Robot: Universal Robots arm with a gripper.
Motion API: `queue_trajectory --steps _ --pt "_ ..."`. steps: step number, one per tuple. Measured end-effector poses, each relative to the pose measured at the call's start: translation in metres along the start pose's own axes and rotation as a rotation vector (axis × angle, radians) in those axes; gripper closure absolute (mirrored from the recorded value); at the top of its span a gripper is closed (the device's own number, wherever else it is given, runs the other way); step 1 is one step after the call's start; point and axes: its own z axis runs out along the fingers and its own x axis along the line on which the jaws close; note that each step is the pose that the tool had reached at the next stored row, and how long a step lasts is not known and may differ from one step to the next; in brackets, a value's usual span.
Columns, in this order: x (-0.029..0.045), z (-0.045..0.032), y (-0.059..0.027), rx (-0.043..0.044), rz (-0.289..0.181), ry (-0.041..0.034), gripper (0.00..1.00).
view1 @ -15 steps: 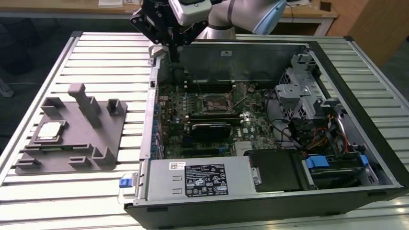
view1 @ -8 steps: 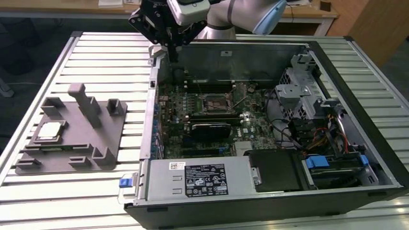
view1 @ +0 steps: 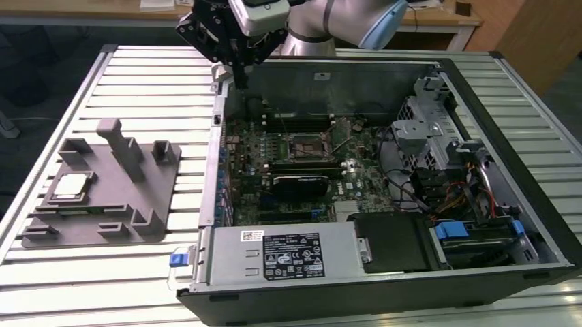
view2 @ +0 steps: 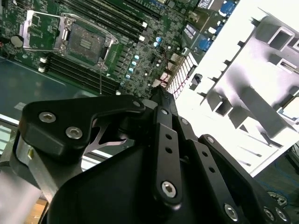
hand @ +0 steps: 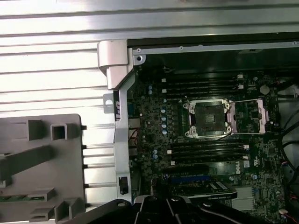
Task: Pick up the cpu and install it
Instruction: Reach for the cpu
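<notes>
**Gripper.** In the exterior view the gripper (view1: 242, 80) hangs over the far wall of the open computer case (view1: 509, 177), near the corner on the exterior view's left. In the second wrist view its fingers (view2: 164, 122) converge to a single tip. They appear closed together with nothing between them, though the tip itself is dark against the board.

**CPU.** The cpu (view1: 71, 187) lies flat, silver top up, in a recess of the grey fixture (view1: 136, 204). The fixture rests on the slatted metal table (view1: 146, 75) beside the case, on the exterior view's left. The cpu is well apart from the gripper.

**Socket.** The socket (hand: 208, 116) sits mid-board on the green motherboard (hand: 154, 126), between rows of memory slots (four rows on either side in the first wrist view). Its metal load frame (hand: 246, 114) is swung open and lies beside the socket.
</notes>
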Motion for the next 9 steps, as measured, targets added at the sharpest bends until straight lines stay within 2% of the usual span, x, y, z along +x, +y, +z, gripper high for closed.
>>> queue_trajectory --steps 9 --pt "0.0151 -0.0004 -0.0011 0.0 0.0 0.0 0.89"
